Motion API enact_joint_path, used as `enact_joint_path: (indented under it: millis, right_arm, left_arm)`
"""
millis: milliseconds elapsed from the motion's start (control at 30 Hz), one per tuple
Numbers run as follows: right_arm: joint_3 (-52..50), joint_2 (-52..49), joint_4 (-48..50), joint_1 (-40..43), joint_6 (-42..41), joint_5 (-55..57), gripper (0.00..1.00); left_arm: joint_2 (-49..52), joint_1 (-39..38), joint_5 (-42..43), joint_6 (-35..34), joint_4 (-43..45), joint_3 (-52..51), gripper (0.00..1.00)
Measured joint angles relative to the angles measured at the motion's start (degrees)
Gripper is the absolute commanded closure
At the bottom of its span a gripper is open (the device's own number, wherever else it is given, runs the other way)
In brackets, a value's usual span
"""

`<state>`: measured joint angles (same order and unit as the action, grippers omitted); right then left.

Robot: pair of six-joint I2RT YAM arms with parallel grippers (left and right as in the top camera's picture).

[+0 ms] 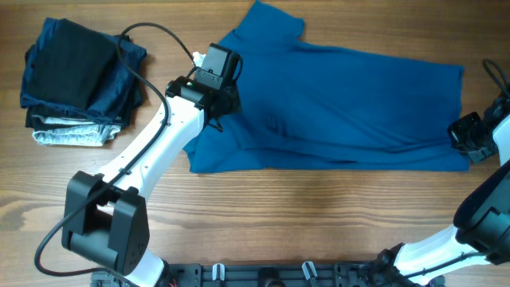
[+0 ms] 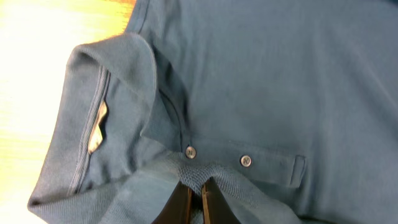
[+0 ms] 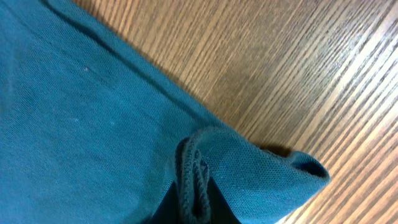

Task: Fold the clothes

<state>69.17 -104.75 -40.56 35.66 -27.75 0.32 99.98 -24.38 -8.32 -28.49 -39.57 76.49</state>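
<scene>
I'm pinching the polo shirt [image 1: 343,104] at its collar [image 2: 118,62], left gripper [image 2: 200,186] clamped. The right gripper [image 3: 194,180] is clamping the hem corner [image 3: 280,165].

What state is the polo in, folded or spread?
Partly folded: the polo lies lengthwise on table; left hand pinches collar, right hand pinches hem corner.

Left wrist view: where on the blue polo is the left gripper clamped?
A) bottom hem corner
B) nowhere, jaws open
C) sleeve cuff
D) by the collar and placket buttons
D: the left gripper pinches a bunch of the polo just below the two buttons, next to the collar.
</scene>
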Motion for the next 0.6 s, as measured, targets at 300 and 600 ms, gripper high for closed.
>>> enact_joint_path:
  millis: [300, 600]
  right_arm:
    - [-0.02, -0.04, 2.1, 0.0, 0.0, 1.09, 0.96]
    - [-0.02, -0.04, 6.14, 0.0, 2.71, -2.14, 0.41]
  left_arm:
    - [0.28, 0.04, -0.68, 0.24, -0.02, 0.0, 0.96]
    - [4.07, 0.2, -0.9, 0.59, 1.88, 0.0, 0.8]
